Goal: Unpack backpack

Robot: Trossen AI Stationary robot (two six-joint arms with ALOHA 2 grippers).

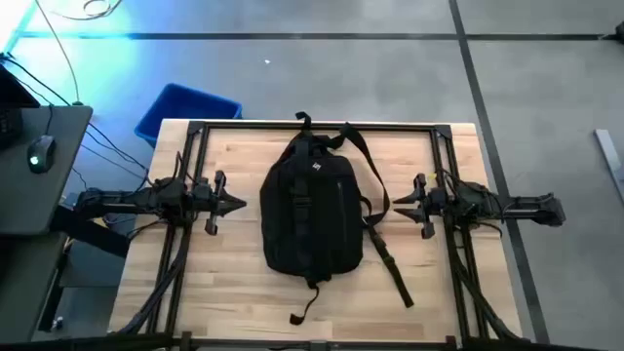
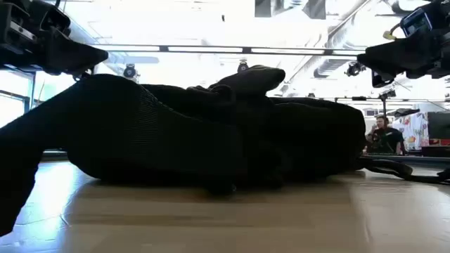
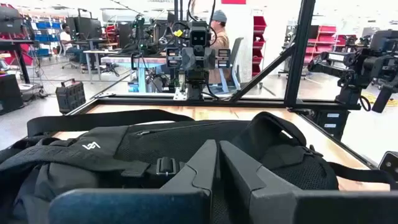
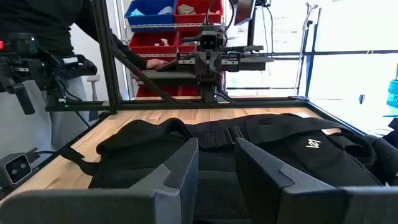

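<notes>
High view: I have both pincers parked clear of the pack, one on each side.
My left gripper (image 1: 237, 204) hovers with fingers pressed together, just off the bag's flank; my right gripper (image 1: 395, 203) faces it from the other side, fingers slightly parted, pinching nothing. Between them the backpack (image 1: 312, 210) lies flat at mid-table (image 1: 224, 292), white logo up, one strap (image 1: 388, 261) trailing toward the near right edge.

1 overhead view looks straight down, 1 sits table-level, 2 wrist views face inward; all share the backpack (image 1: 314, 210).
</notes>
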